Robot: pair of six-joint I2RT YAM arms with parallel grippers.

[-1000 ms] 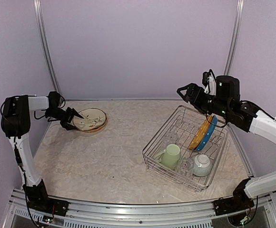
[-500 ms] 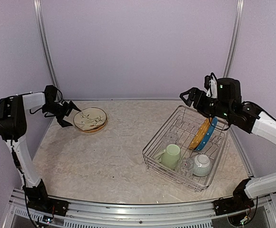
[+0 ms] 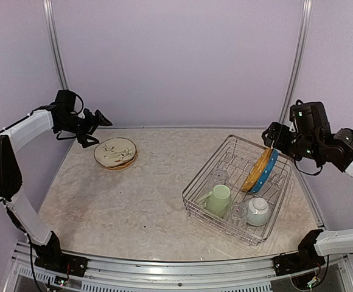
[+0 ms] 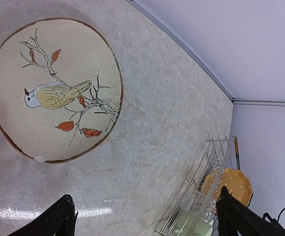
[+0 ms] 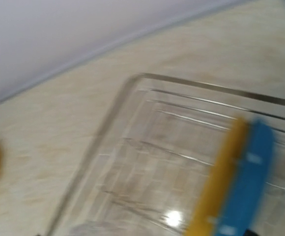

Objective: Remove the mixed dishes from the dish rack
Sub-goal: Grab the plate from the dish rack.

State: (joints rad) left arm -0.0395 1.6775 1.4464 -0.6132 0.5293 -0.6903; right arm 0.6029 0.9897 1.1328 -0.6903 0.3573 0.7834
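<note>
The cream floral plate (image 3: 115,152) lies flat on the table at the far left, with nothing holding it. My left gripper (image 3: 97,119) hangs open and empty above and behind it. In the left wrist view the plate (image 4: 56,91) fills the upper left, and the left gripper (image 4: 147,222) stands wide open. The dish rack (image 3: 206,167) sits on the right. It holds an upright yellow dotted plate (image 3: 257,169) against a blue plate (image 3: 268,173), a pale green mug (image 3: 219,199), a clear glass (image 3: 218,177) and a small bowl (image 3: 258,211). My right gripper (image 3: 268,137) hovers open over the rack's far corner by the plates.
A second clear glass (image 3: 237,212) stands in the rack between the mug and the bowl. The right wrist view is blurred; it shows the rack rim (image 5: 182,81), the yellow plate (image 5: 221,187) and the blue plate (image 5: 248,172). Lilac walls close in the table.
My left gripper has let go of the cream plate and risen up and back from it. My right arm has swung right, its gripper now nearer the upright plates.
</note>
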